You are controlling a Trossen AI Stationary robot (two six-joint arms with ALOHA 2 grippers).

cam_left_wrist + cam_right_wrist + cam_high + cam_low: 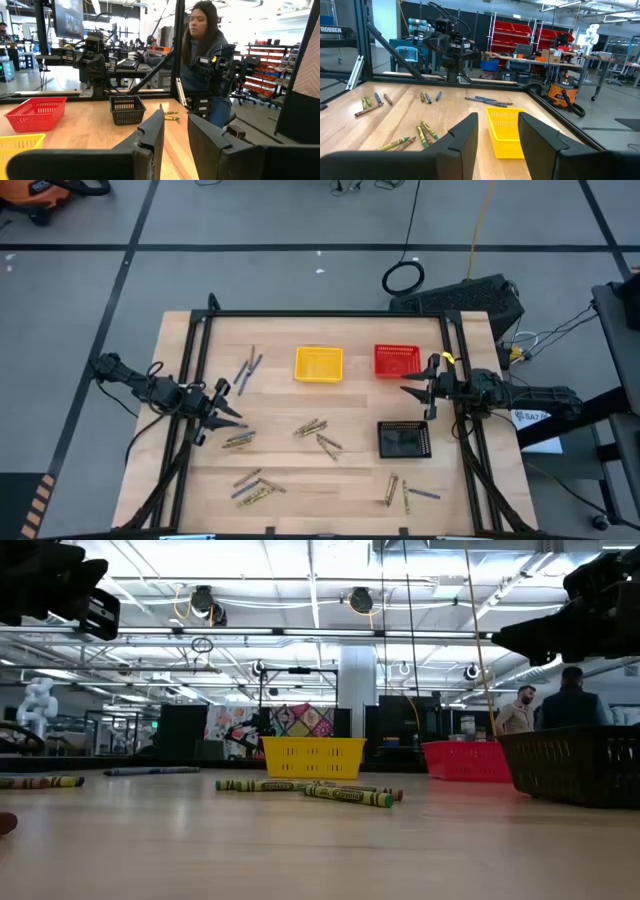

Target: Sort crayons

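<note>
The sorting had not really started. Crayons lay scattered in several small groups on the surface, and no crayon was visible inside the yellow basket, the red basket or the black basket, though the dark mesh of the black one made this hard to confirm from above.

The left hand hovered above the surface with its fingers spread and held nothing. The nearest crayons to it were a small olive and blue-purple cluster just in front of and below its fingertips, and a few blue-purple crayons lay off to one side, toward the far edge. The right hand was also raised, open and empty; it hung between the red basket and the black basket, with the yellow basket farther ahead of it.

Well away from both hands, more crayons rested in the middle, and two further groups lay near the front edge, one of mixed colours and one of olive and blue-purple. So every crayon was still to be picked up and placed, and all three baskets waited to receive them.
</note>
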